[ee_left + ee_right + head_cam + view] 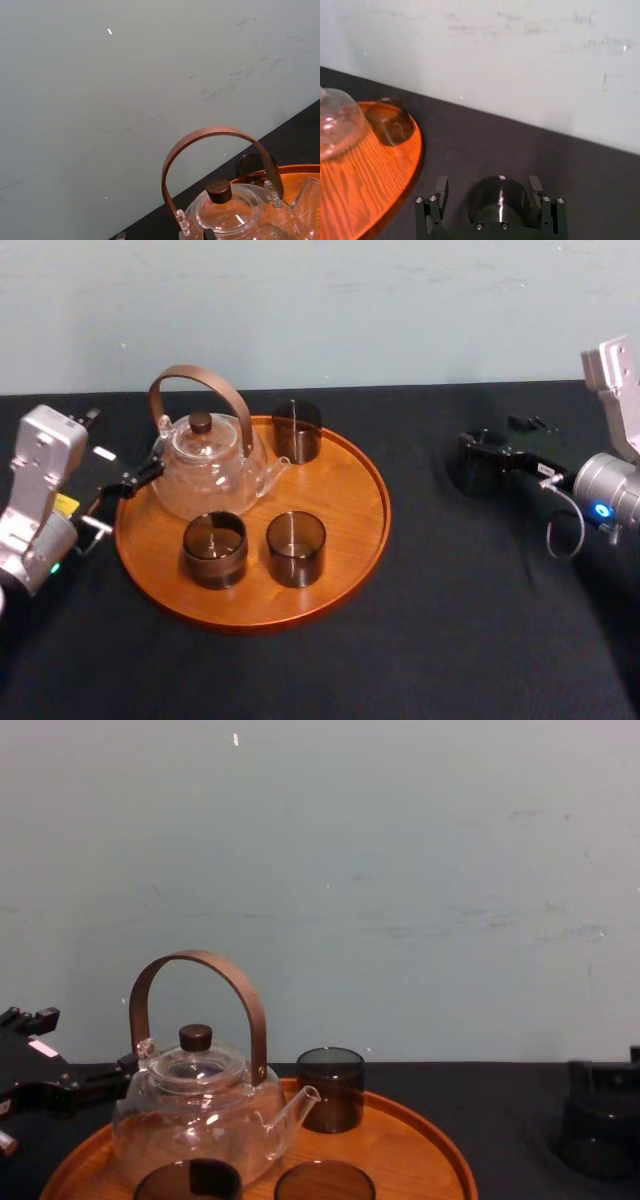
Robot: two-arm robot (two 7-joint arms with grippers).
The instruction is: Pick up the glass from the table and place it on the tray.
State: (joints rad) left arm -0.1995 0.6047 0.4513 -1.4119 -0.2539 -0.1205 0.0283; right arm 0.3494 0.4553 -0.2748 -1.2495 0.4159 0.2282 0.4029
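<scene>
The right gripper (488, 185) sits low over the tabletop (450, 620), spread wide. The glass (499, 199) stands upright between its fingers (441, 192). One finger lies close against the glass wall, while the other has a clear gap beside it, so the glass is framed, not clamped. It rests on the tabletop and is dark and smoky.

The tray (345, 495) lies well apart from this gripper, off to its left, with bare black tabletop between them. On the tray a clear teapot (205, 465) with a brown hoop handle stands at the side farthest from the right gripper. A back glass (297, 430) stands just beside the teapot, on the side toward the wall. A front pair (214, 548) of like glasses stands side by side on the side toward the robot.

The left gripper (128, 480) hangs at the tray's far edge, just beside the teapot. It is spread wide, though it blends into the black tabletop.
</scene>
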